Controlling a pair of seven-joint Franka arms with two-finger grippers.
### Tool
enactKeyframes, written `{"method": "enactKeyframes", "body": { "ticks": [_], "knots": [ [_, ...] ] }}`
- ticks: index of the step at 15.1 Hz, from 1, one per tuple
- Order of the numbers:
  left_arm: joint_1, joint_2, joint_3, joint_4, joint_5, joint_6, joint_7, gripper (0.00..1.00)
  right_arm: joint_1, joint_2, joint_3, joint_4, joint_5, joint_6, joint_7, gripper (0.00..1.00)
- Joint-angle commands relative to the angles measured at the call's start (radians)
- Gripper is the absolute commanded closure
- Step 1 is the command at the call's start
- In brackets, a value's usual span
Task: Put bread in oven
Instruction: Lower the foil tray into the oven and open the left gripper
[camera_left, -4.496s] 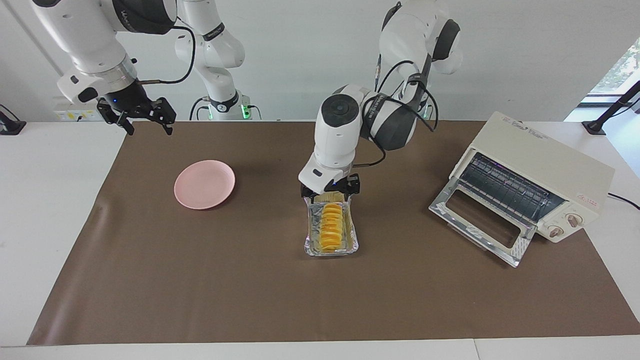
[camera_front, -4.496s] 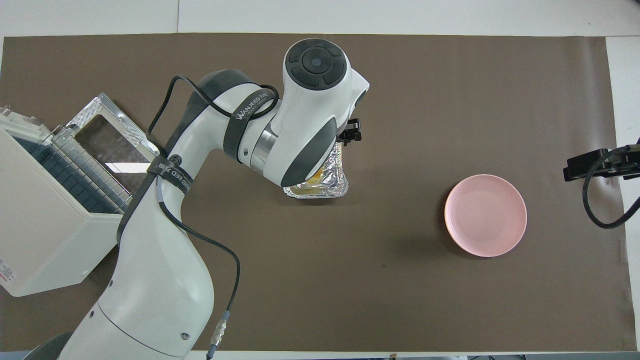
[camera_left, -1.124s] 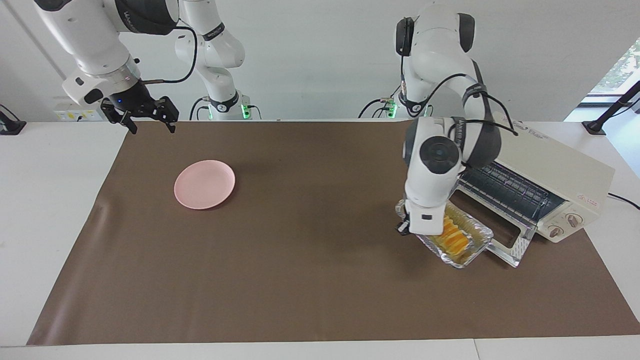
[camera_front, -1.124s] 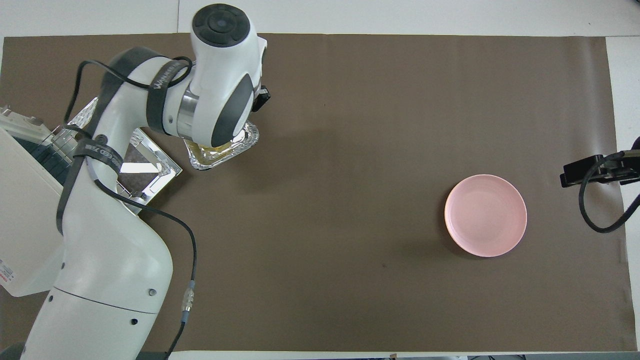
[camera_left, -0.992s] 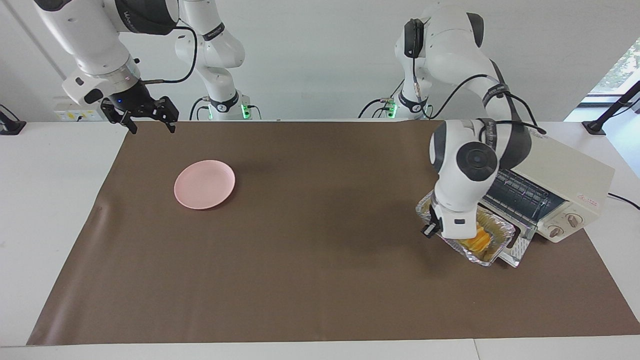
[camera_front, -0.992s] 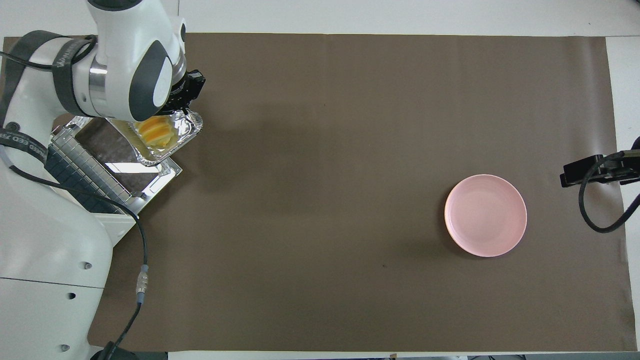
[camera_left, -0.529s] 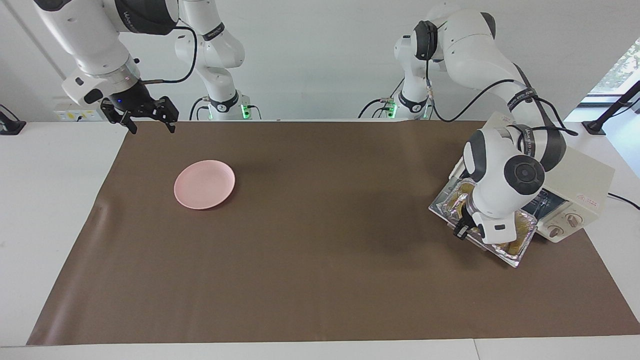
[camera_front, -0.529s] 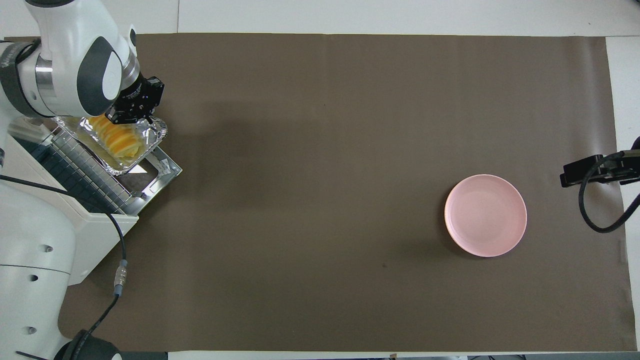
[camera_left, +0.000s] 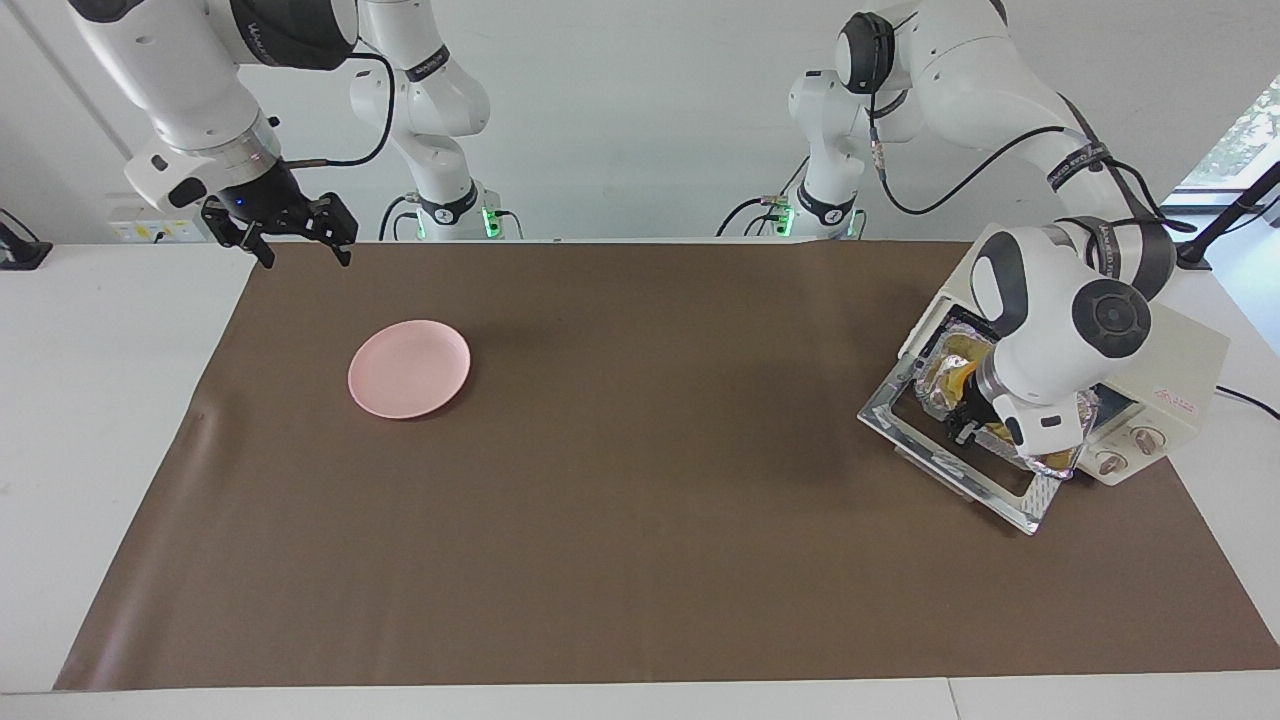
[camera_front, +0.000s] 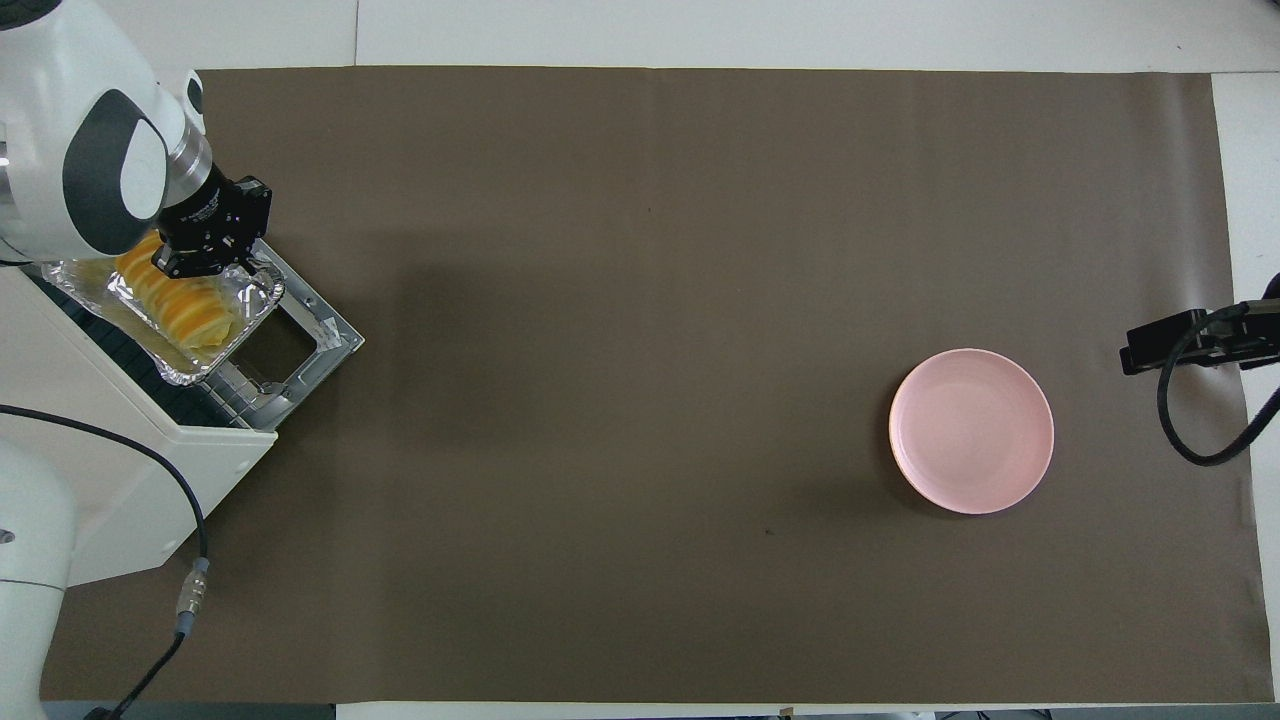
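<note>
Jaws of the left gripper (camera_left: 962, 430) (camera_front: 200, 262) are clamped together on the rim of a foil tray (camera_left: 935, 385) (camera_front: 120, 295), gripping the tray's end that points away from the oven's (camera_left: 1150, 345) (camera_front: 90, 440) opening. On the side of those jaws toward the oven cavity, the bread (camera_front: 175, 305) lies lengthwise in the tray, a ridged yellow-orange loaf; in the facing view only a small yellow part of it (camera_left: 958, 373) shows past the arm's wrist. Tray and bread sit at the mouth of the oven, partly over the wire rack (camera_front: 215, 385) and partly over the lowered glass door (camera_left: 955, 465) (camera_front: 300, 345), which lies flat under the jaws on the brown mat (camera_left: 640, 500) (camera_front: 640, 300). Whether the tray rests on the rack or is held just above it cannot be told. Two round knobs (camera_left: 1130, 450) sit at the oven's front, beside the tray's end

Jaws of the right gripper (camera_left: 297, 248) (camera_front: 1160, 345) stand wide apart and hold nothing; that arm waits over the middle of the mat's edge at its own end of the worktop (camera_left: 100, 400). A pink plate (camera_left: 409, 368) (camera_front: 971, 430) lies on the mat near those jaws, well apart from the oven
</note>
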Motion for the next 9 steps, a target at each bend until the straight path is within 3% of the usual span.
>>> {"method": "enactKeyframes", "body": {
  "ticks": [1, 5, 9],
  "knots": [
    [-0.001, -0.058, 0.004, -0.080, -0.005, 0.026, -0.006, 1.00, -0.011, -0.023, 0.008, -0.019, -0.010, -0.011, -0.027, 0.00],
    [-0.003, -0.071, 0.009, -0.114, -0.005, 0.041, -0.009, 1.00, -0.013, -0.023, 0.007, -0.019, -0.010, -0.011, -0.027, 0.00],
    [-0.003, -0.113, 0.010, -0.227, 0.019, 0.144, -0.006, 1.00, -0.011, -0.023, 0.007, -0.019, -0.010, -0.011, -0.027, 0.00]
  ]
}}
